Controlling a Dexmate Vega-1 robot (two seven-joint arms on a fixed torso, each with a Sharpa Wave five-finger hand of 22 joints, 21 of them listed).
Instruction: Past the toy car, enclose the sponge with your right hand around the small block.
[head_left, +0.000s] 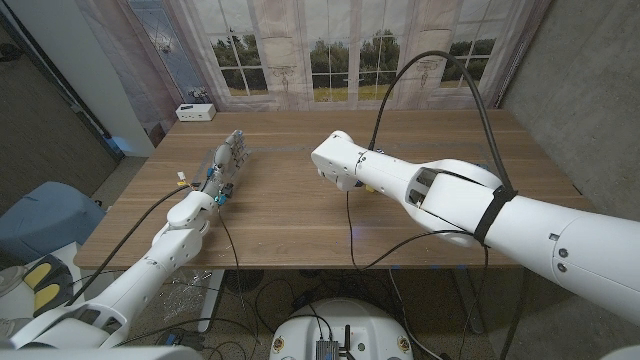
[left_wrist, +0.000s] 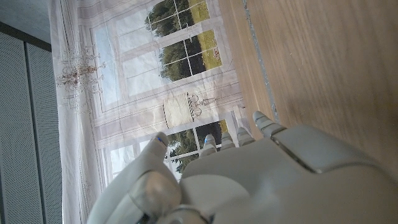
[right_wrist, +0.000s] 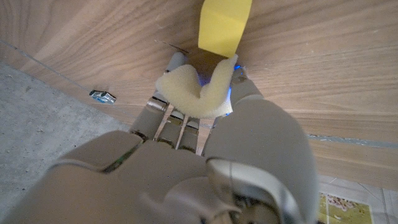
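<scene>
Progress looks late: the right hand (right_wrist: 205, 149) pinches one pale sponge (right_wrist: 194, 93), bent, over the table (head_left: 300, 200), just short of one yellow block (right_wrist: 224, 25); wrapping it around the block remains. Left hand (head_left: 222, 165) idles, fingers spread, holding nothing. One toy car (right_wrist: 102, 96) sits well aside of the block.

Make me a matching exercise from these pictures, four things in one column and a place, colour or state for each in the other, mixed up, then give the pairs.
Things:
1. sponge
2. small block
3. left hand
4. white box

Descriptions:
A. bright yellow, on the table just beyond the fingertips
B. at the table's far left corner
C. pale and bent, held in the right hand
D. holding nothing, by the table's left side

Pairs: 1-C, 2-A, 3-D, 4-B
</scene>
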